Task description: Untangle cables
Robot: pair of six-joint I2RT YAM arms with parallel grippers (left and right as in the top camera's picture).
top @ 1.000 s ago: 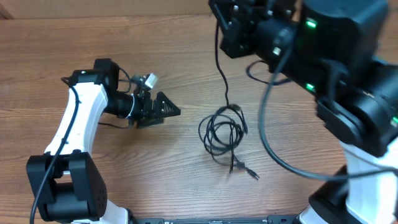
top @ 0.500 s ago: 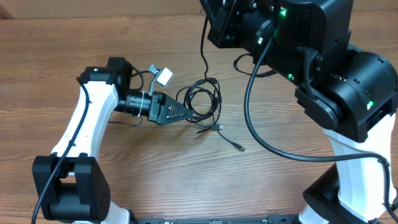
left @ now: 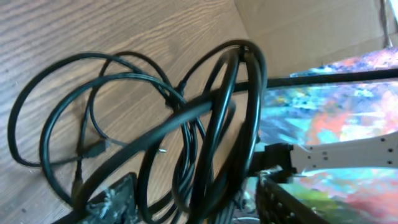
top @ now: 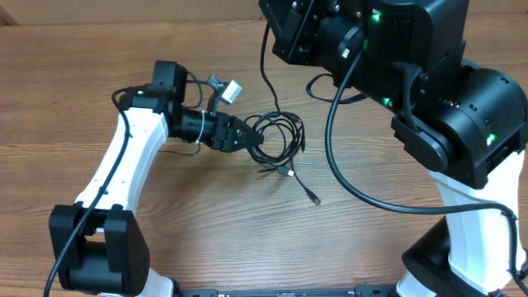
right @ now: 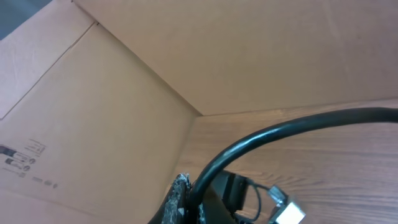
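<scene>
On the left, the left gripper has its tips at the left edge of the cables, which hang coiled above the table near the middle. In the left wrist view its jaws stand partly apart, with several loops at once passing between them. That is the main risk: closing here would likely pinch a bundle instead of one cord, and any pull would drag the whole knot along and draw it tighter. Two loose plug ends trail toward the near right and could catch inside a loop. From the coil one strand climbs toward the far side to the right gripper, which is clamped closed on it. If both arms pull apart, that strand may go taut and slip, or the coil may cinch.
</scene>
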